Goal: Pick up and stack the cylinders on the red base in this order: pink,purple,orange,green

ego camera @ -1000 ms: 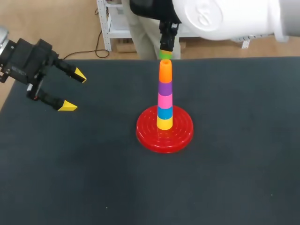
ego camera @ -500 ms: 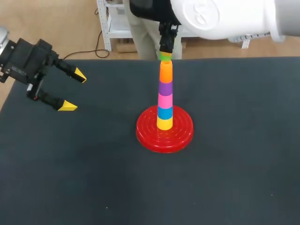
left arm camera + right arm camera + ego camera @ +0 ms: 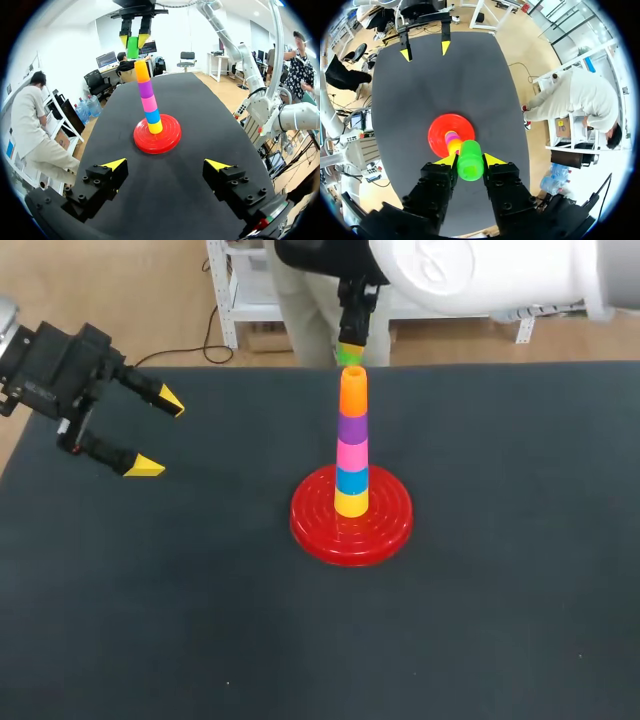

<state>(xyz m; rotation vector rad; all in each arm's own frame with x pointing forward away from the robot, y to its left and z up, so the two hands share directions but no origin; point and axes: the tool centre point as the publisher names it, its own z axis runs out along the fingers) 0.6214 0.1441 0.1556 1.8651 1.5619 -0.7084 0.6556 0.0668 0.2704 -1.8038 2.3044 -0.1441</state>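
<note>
A red base stands mid-table with a stack on its peg: yellow at the bottom, then blue, pink, purple and orange on top. My right gripper hangs just above the stack, shut on the green cylinder, which sits between its yellow tips in the right wrist view. In the left wrist view the green cylinder hovers over the orange one. My left gripper is open at the table's far left, well away from the base.
Dark table cloth lies all around the base, with bare room at the front and right. The right arm's white body overhangs the table's far edge.
The right gripper with the green cylinder has held still above the stack. The left arm has kept still.
</note>
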